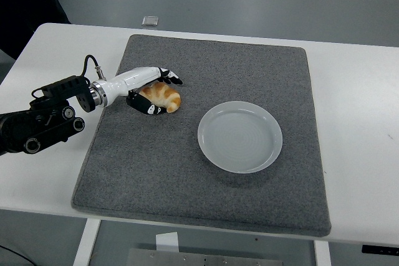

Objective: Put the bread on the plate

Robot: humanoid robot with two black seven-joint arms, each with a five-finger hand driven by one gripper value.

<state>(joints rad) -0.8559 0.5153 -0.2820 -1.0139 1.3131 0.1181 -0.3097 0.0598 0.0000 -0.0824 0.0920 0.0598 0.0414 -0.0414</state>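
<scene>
A golden-brown bread roll (164,97) lies on the grey mat (206,185), left of centre. My left hand (157,93) reaches in from the left and is closing around the roll, fingers curled over its top and thumb under its near side. A pale round plate (240,136) sits empty on the mat to the right of the roll, about a hand's width away. The right hand does not show.
The grey mat covers most of the white table (355,91). A small pale object (149,20) lies on the floor beyond the table's far edge. A dark shape (25,4) stands at the top left corner.
</scene>
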